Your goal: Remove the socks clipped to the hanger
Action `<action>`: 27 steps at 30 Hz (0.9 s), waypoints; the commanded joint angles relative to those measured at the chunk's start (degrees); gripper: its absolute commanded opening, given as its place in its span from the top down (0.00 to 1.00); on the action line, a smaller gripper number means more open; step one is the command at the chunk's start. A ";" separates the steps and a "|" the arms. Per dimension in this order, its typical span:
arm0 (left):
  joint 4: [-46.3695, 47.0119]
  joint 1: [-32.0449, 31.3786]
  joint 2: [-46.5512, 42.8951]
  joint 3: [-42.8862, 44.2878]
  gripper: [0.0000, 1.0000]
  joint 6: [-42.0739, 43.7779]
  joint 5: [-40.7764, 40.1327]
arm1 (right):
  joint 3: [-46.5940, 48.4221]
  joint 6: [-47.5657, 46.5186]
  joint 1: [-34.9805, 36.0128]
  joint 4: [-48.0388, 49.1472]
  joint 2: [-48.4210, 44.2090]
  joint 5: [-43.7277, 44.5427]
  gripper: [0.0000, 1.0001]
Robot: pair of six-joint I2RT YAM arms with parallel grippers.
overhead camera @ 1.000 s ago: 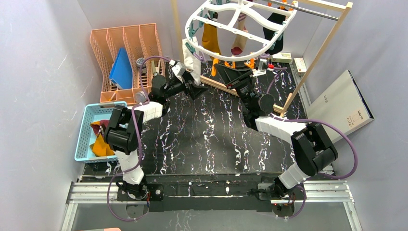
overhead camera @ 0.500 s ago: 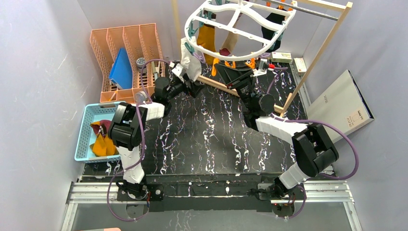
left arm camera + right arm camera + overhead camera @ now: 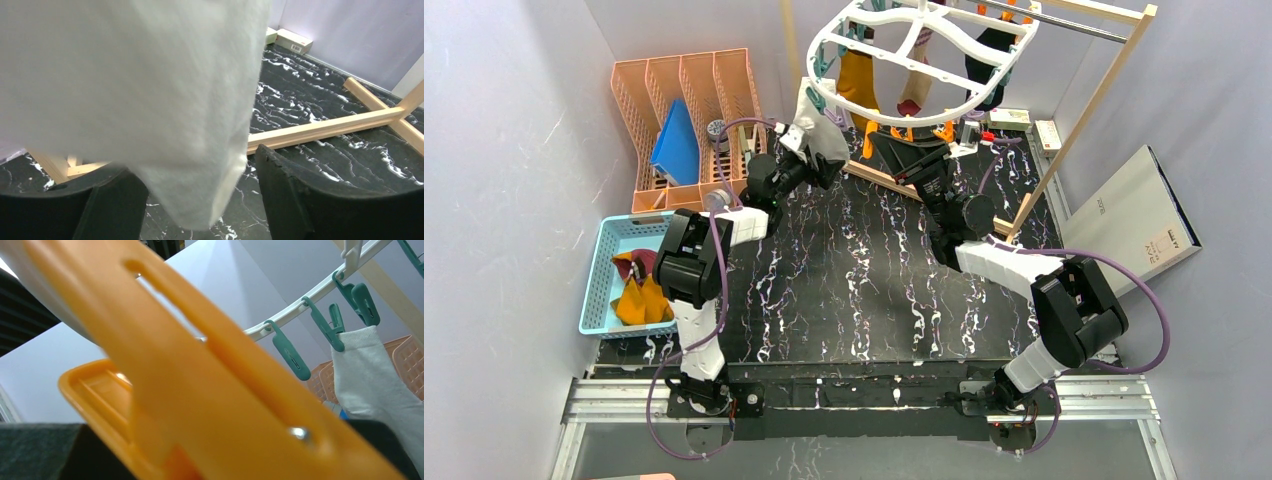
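Two arms are reaching up-frame from the bottom edge over the black marbled table [image 3: 854,290].

Blue basket [image 3: 602,262] is sitting mid-left with two socks in it: one dark red sock [image 3: 628,264] and one yellow sock [image 3: 640,302].

Left gripper [image 3: 816,165] is sitting under the left rim of the hanger [image 3: 919,122]. In its wrist view, its two fingers [image 3: 300,200] are standing wide apart. The grey-white sock [image 3: 150,90] is hanging in the gap, against the lower-left finger and clear of the lower-right one. Nothing is clamped.

Right gripper [image 3: 902,148] is sitting just under the hanger's near rim, beside two orange clips [image 3: 943,130]. In its wrist view, one big orange clip [image 3: 210,370] is filling the frame between two dark fingers [image 3: 40,450]. I can't tell whether they're squeezing it. Behind it, at least four teal clips [image 3: 286,350] are dangling off the rim, and one is pinching the grey-white sock.

The hanger is hanging upper-middle, under one metal rod [image 3: 1064,22] on the wooden frame [image 3: 1084,110]. Four socks are hanging from it:
- the grey-white sock at the left rim
- the mustard yellow sock [image 3: 859,80]
- the maroon-toed sock [image 3: 914,92]
- the black sock [image 3: 989,65]

Further back:
- One peach rack [image 3: 724,85] is standing upper-left, with four slots and one blue flat item [image 3: 674,145] in it.
- Two small boxes [image 3: 1009,118] are lying by the back wall.
- One grey flat box [image 3: 1129,215] is lying at the right.
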 commanded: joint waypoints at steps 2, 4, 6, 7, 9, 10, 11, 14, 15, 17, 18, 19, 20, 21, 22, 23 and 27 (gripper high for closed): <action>3.01 0.36 0.96 4.21 0.92 -0.98 2.48 | 1.69 -1.22 0.49 1.16 -0.27 -3.34 0.76; 2.47 1.21 2.21 5.58 1.00 -3.53 5.22 | 1.71 -1.13 0.49 1.33 -0.18 -3.48 0.77; 2.47 1.46 2.60 5.66 1.00 -4.64 7.35 | 1.78 -1.09 0.50 1.35 -0.25 -3.54 0.77; 2.41 1.55 2.67 5.46 1.00 -4.83 7.88 | 1.77 -1.09 0.46 1.28 -0.31 -3.53 0.77; 2.43 1.53 2.30 4.82 1.00 -5.39 8.88 | 1.62 -1.09 0.50 1.05 -0.44 -3.51 0.76; 2.44 1.54 2.06 4.40 1.00 -5.67 9.36 | 1.58 -1.00 0.51 0.92 -0.52 -3.51 0.75; 2.47 1.53 1.75 4.02 1.00 -5.79 9.68 | 1.60 -0.73 0.51 0.72 -0.53 -3.51 0.72; 2.48 1.54 0.08 1.93 1.00 -5.93 10.05 | 1.47 -0.02 0.50 0.38 -0.68 -3.88 0.48; 2.46 1.58 -0.30 1.10 1.00 -5.98 10.17 | 1.37 0.08 0.48 0.38 -0.81 -3.97 0.40; 2.42 1.53 -2.45 -1.48 1.00 -5.95 10.55 | 1.12 0.04 0.46 -0.37 -1.24 -4.24 0.29; 2.38 1.48 -3.64 -2.85 1.00 -5.77 10.67 | 0.93 -0.25 0.44 -0.96 -1.61 -4.36 0.26; 2.40 1.43 -4.95 -4.31 1.00 -5.48 10.58 | 0.58 -0.43 0.44 -1.35 -1.93 -4.34 0.24; 2.35 1.48 -6.33 -5.95 1.00 -5.18 10.36 | -0.09 -0.54 0.44 -1.41 -2.39 -4.28 0.23; 2.35 1.43 -7.90 -7.47 1.00 -4.91 10.26 | -1.02 -0.90 0.44 -1.38 -2.96 -4.12 0.21; 2.40 1.48 -9.47 -9.22 1.00 -4.69 10.27 | -2.22 -1.32 0.44 -1.56 -3.73 -3.80 0.20; 2.33 1.36 -11.11 -11.00 1.00 -4.65 10.35 | -3.51 -1.72 0.45 -1.70 -4.61 -3.54 0.20; 2.22 0.62 -18.62 -18.39 1.00 -4.18 10.90 | -9.79 -5.19 0.44 -3.67 -8.86 -3.39 0.19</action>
